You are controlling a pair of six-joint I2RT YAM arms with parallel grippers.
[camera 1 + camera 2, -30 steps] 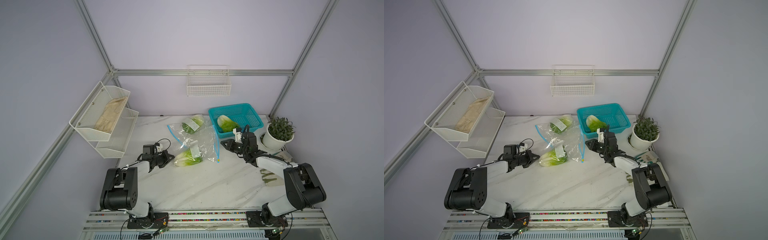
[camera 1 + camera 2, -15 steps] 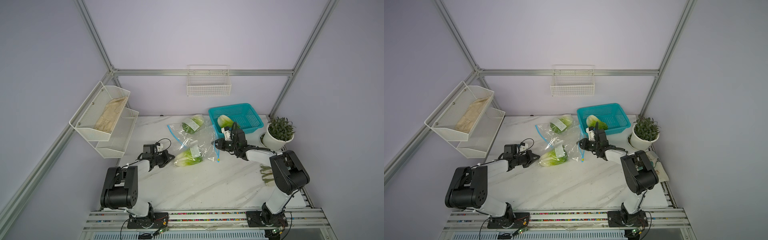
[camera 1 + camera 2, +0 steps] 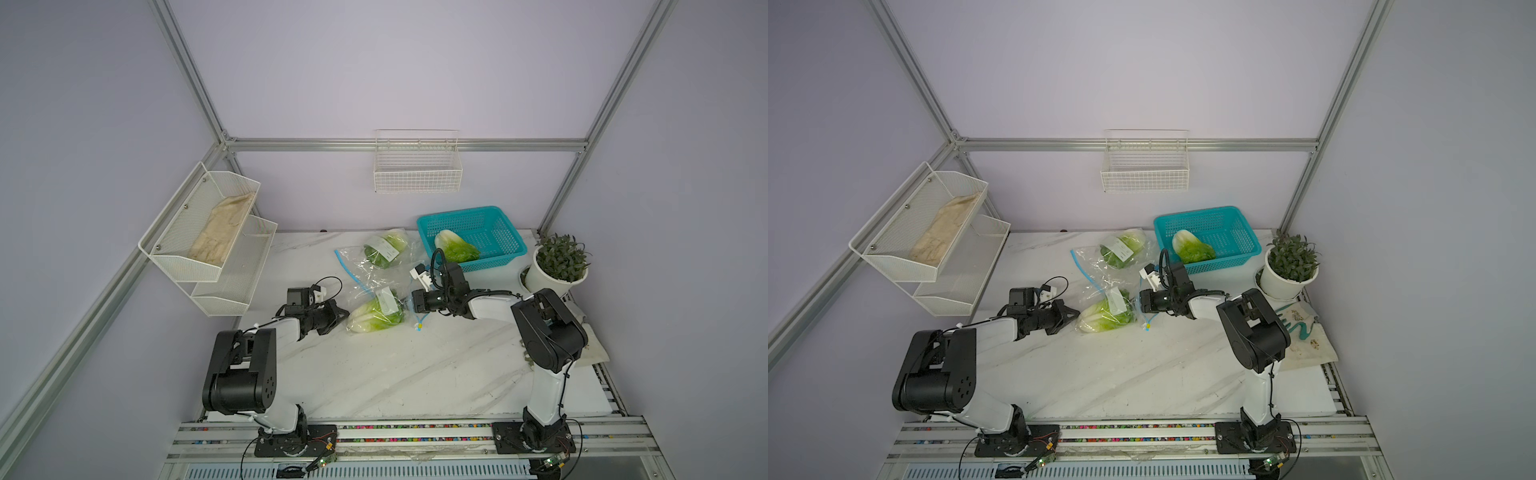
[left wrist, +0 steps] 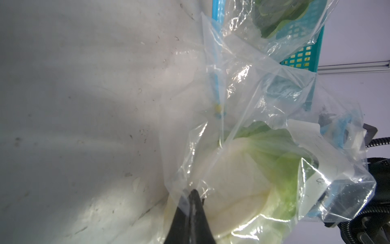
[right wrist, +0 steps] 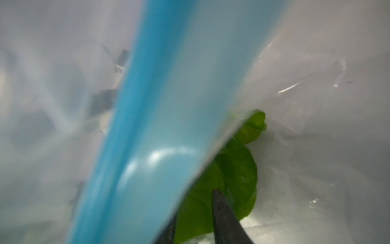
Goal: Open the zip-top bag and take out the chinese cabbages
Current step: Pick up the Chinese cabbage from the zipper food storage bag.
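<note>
The left claw (image 3: pixel 340 316) lies low on the table (image 3: pixel 395 374), tips pressed together and pinching a corner of the clear bag (image 3: pixel 360 272); just beside it, inside the crinkled film, lies a long cabbage (image 3: pixel 374 319) on its side, white base toward that claw, pale green frilly leaves pointing away, a white label across its middle; farther back in the film sits a rounder, darker cabbage (image 3: pixel 383 251), also labelled; a blue zip strip (image 3: pixel 351 272) runs along the bag's left edge; the right claw (image 3: pixel 415 301) reaches into the bag's other side, fingers (image 5: pixel 223 213) standing apart with green leaf showing between them, clamped on nothing; behind it a third cabbage (image 3: pixel 456 248), white-based and light green, lies bare in the teal basket (image 3: pixel 505 232); a potted plant (image 3: pixel 561 262) stands at the far right.
</note>
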